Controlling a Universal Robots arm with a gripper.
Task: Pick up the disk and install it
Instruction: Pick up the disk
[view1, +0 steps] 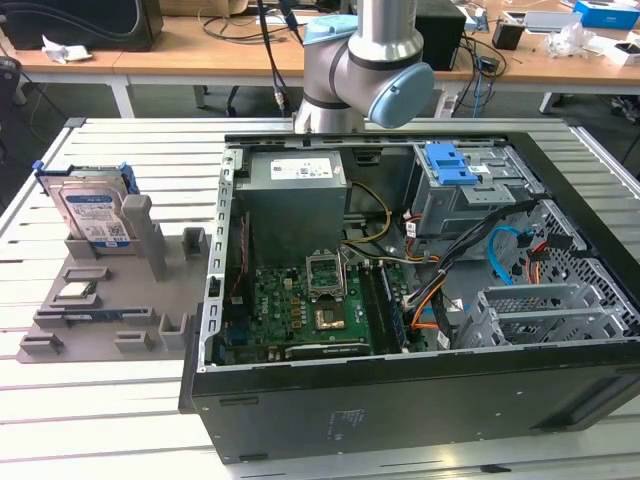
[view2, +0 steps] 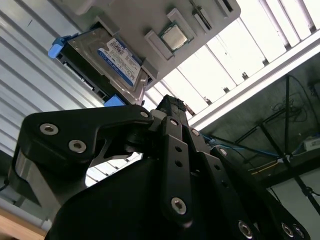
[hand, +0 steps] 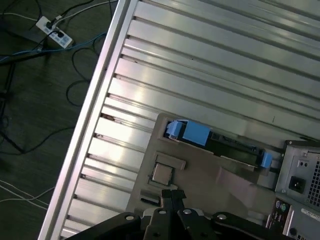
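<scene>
Two wrist views show the end effector (hand: 171, 193) closed, empty; the exterior view shows the disk (view1: 93, 216) propped upright.

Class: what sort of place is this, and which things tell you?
Probably a robotics lab: an open computer case on a slatted metal table, a robot arm, cluttered desks behind.

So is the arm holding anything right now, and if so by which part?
Nothing is held. The tool is empty with its jaws together, and the disk stands in the grey holder, apart from it.
</scene>
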